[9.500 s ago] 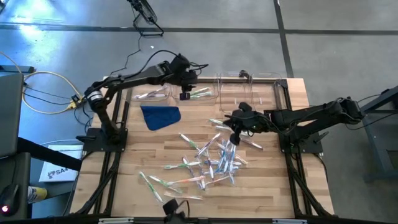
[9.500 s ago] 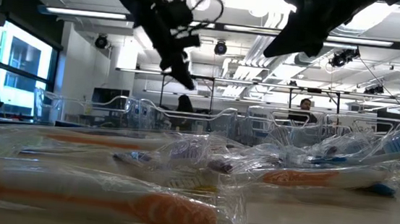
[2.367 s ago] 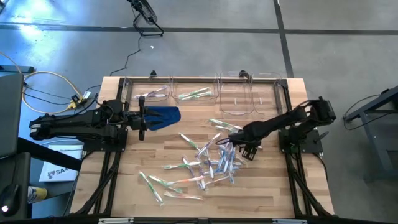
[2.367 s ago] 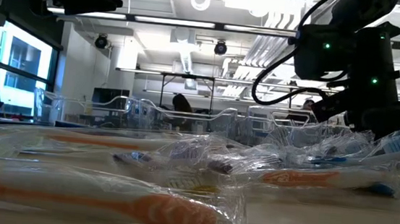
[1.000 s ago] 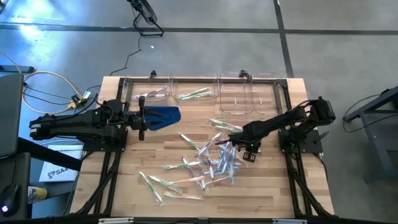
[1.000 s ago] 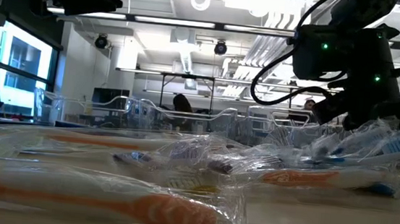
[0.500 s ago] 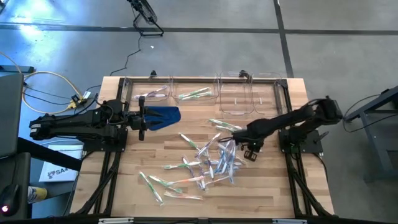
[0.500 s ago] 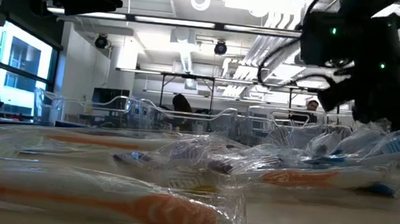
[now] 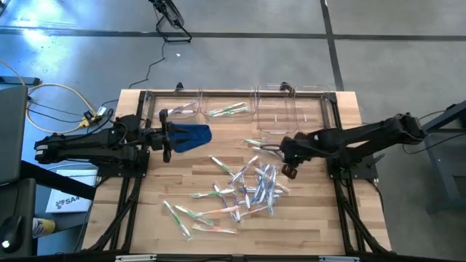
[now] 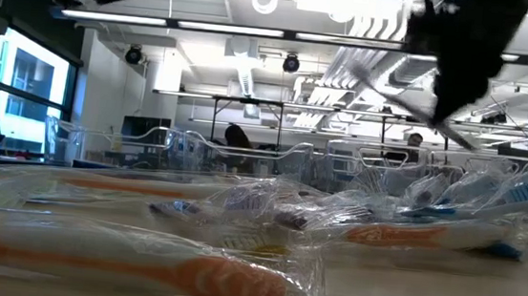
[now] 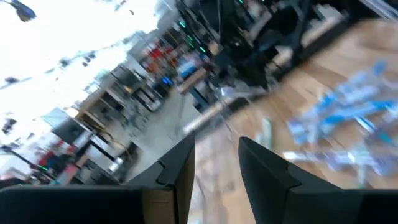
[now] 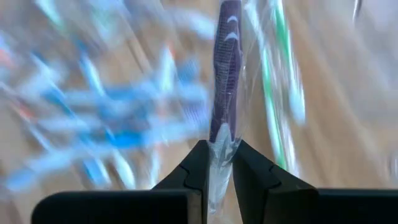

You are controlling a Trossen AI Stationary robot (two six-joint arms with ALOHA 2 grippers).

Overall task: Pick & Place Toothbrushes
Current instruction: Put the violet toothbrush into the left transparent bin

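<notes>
The right gripper (image 12: 217,163) is pinched on one toothbrush (image 12: 224,74), a thin stick with a purple handle sealed in a clear, glinting wrapper that runs straight out from between the two fingers. In the high view this gripper (image 9: 288,161) hangs just off the far right edge of the pile of toothbrushes (image 9: 244,188), which lies spread over the middle of the table (image 9: 320,225); the sticks there have blue, green and whitish handles and cross one another in every direction, with a few green ones lying apart toward the near left corner. More of them rest inside the clear bins (image 9: 226,110) lined along the far edge of the table. The left gripper (image 9: 167,137) waits on the left side, beside a blue cloth (image 9: 188,134), with its fingers (image 11: 266,168) standing a little apart and nothing between them. The table is pale wood planking with a dark frame. In the low view, wrapped toothbrushes with orange handles (image 10: 214,276) fill the foreground, and behind them is a large room with strip lights, windows on the left and a person (image 10: 414,139) far off.
</notes>
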